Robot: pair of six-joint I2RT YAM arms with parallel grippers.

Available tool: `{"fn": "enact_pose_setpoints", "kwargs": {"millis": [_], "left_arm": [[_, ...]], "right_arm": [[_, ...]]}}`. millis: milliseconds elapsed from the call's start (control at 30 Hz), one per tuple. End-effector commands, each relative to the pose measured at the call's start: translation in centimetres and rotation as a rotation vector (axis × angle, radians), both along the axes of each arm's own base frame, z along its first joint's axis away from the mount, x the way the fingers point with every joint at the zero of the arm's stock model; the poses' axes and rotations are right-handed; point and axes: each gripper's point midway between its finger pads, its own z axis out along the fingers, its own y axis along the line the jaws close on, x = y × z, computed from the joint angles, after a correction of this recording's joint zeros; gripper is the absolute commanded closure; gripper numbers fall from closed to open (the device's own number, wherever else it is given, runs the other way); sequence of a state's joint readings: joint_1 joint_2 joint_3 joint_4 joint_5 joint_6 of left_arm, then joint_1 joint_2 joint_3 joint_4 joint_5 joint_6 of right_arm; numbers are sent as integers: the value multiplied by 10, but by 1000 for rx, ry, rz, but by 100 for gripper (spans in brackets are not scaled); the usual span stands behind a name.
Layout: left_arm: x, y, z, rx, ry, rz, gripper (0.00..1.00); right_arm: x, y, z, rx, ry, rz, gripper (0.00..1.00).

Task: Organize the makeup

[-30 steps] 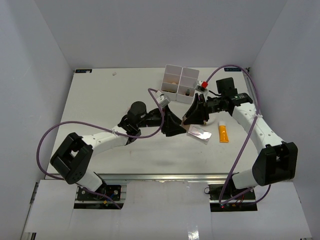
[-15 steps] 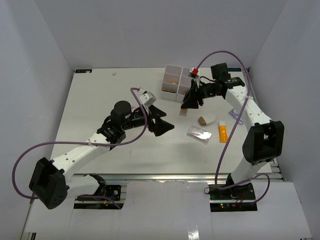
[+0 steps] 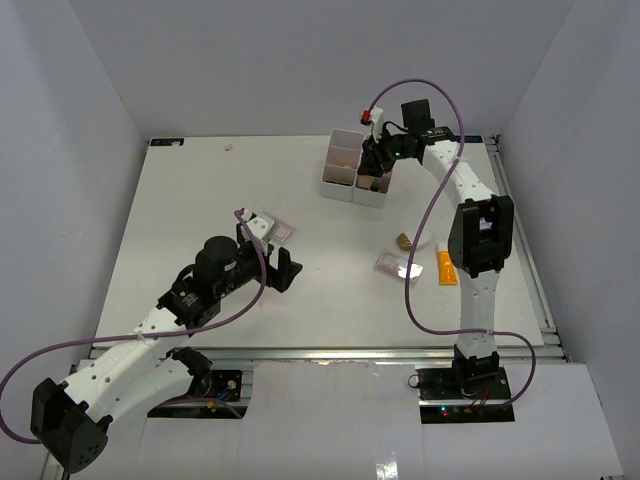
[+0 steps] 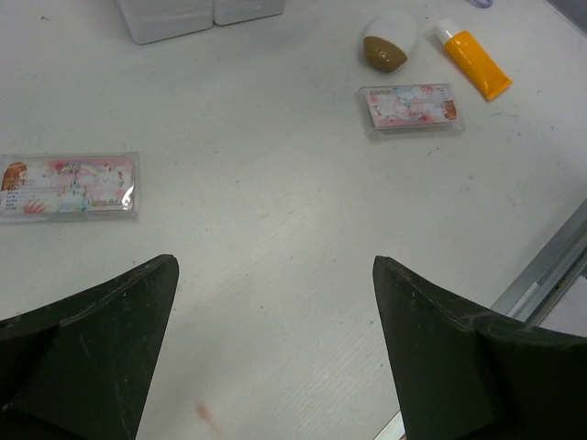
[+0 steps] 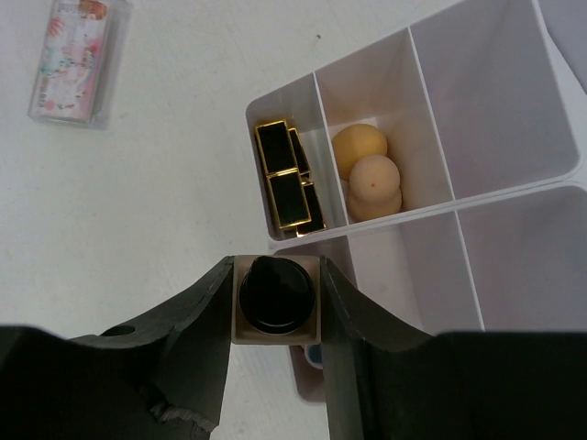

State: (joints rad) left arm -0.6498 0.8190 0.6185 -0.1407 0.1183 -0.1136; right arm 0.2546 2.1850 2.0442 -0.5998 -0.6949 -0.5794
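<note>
My right gripper [image 5: 275, 275] is shut on a tan bottle with a dark cap [image 5: 273, 295], held upright above the near edge of the white compartment box [image 5: 477, 137]. The same gripper [image 3: 376, 168] hangs over the box [image 3: 345, 139] at the back. One compartment holds black-gold lipsticks [image 5: 284, 179]; another holds beige egg sponges [image 5: 365, 170]. My left gripper [image 4: 273, 270] is open and empty over bare table, also low on the left [image 3: 285, 268]. A pink packet [image 4: 69, 185] lies just ahead of it. A second pink packet [image 4: 410, 105], a white and brown egg-shaped piece [image 4: 385, 46] and an orange tube [image 4: 472, 62] lie farther right.
The metal rail [image 4: 550, 270] along the table's near edge runs close to my left gripper's right finger. White walls enclose the table on three sides. Purple cables loop from both arms. The right arm [image 3: 478, 235] stretches upright over the orange tube [image 3: 446, 267].
My left arm has pulled back toward the near left with its jaws wider, and a pink packet now shows beside it. My right arm has carried the bottle from mid-table to over the box.
</note>
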Motion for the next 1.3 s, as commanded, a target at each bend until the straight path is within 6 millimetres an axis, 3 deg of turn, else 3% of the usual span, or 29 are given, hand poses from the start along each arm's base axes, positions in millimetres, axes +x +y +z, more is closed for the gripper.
{"fn": "enact_pose_setpoints", "kwargs": {"millis": [0,200,333,533,600,733,833,967,1200,1267], "left_arm": [[4,14,2,12,-37,64,2],[3,13,2,8,-38,60,2],[3,12,1,5,-33,53,2],[2,11,-1,3,-27,49,2],[2,11,-1,4,-25,48,2],[2,10,-2,4,-21,46,2],[2,10,-2,2,-20,46,2],[2,8,-5,0,-6,44,2],[3,4,-9,-8,27,39,2],[3,3,-13,-11,48,40,2]], "right_arm": [[29,4,27,43,-130,-17,92],[36,3,13,47,-125,-21,91],[39,-7,-5,25,-134,-55,86],[49,-14,-13,11,-178,-95,79],[50,-15,-13,8,-182,-104,70],[41,-18,-12,11,-184,-100,39],[32,-17,0,28,-200,-92,27],[22,-20,12,37,-198,-105,18],[-10,-27,76,88,-252,-118,10],[-36,-34,101,118,-255,-118,10]]}}
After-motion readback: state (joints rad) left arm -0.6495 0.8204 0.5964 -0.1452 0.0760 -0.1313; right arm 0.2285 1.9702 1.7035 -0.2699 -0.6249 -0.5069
